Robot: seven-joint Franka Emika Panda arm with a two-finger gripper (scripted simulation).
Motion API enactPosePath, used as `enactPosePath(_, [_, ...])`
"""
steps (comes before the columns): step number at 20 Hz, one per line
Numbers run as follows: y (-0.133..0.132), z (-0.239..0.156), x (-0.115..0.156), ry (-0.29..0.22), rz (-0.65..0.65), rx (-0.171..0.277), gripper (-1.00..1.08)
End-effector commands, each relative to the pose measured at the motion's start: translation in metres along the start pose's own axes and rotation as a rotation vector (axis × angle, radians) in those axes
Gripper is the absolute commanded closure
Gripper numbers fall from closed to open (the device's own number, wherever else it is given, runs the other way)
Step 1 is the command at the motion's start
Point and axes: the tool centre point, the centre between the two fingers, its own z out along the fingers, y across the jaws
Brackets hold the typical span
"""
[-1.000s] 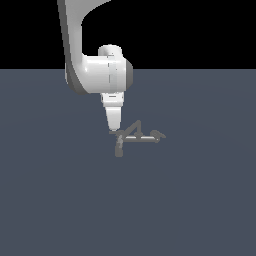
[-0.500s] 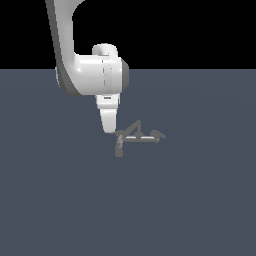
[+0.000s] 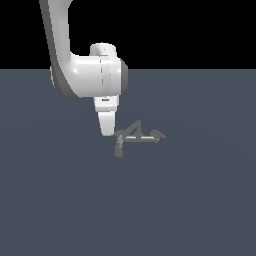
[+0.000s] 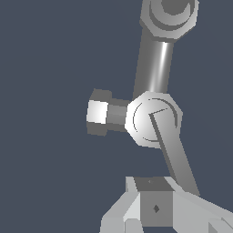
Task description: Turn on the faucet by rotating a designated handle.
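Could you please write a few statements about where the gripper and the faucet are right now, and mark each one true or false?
1. The gripper is at the faucet's end on the exterior view's left. True.
2. The gripper is carrying the faucet in the air. False: the faucet sits on the dark floor.
3. In the wrist view, the handle runs from the round hub towards the gripper. True.
4. The faucet is bigger than the arm. False: it is far smaller.
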Motion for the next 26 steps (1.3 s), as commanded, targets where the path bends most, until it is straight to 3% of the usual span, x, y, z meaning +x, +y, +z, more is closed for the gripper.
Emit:
enactPosePath(1, [0.015,0.0,0.005,0.005,0.007,-0.017,1.08])
enactPosePath(6, [0.019,0.0,-0.005,-0.001,-0.007,-0.012,1.08])
enactPosePath(17, [0.049,-0.001,0.032,0.004,0.006,-0.017,1.08])
enactPosePath(18, [0.045,-0.001,0.002,-0.009,-0.036,-0.015,1.08])
enactPosePath(26, [0.044,-0.001,0.068,0.004,0.006,-0.017,1.08])
